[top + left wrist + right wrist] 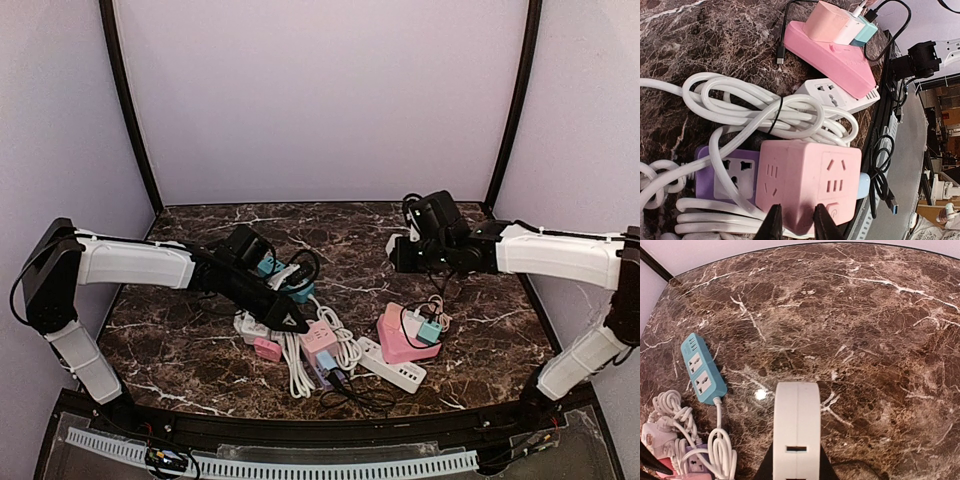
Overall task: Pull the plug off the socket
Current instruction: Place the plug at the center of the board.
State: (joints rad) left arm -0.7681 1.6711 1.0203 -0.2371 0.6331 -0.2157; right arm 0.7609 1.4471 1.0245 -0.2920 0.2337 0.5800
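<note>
Right tool: clamped on a white, round-ended plastic adapter block, carried above the bench, which is dark brown marble veined white.
Left tool: fingers narrowly apart at the near edge of a pink plastic cube socket; whether it grips cannot be told.
Beside the cube: purple power strip, coiled white cable, pink wedge-shaped strip with chargers plugged in.
Surround: plain lilac walls, black corner posts.

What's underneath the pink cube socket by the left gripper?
A purple power strip pokes out from under the pink cube socket, with white coiled cable alongside. The cube hides the strip's far end and whether anything is plugged there.
</note>
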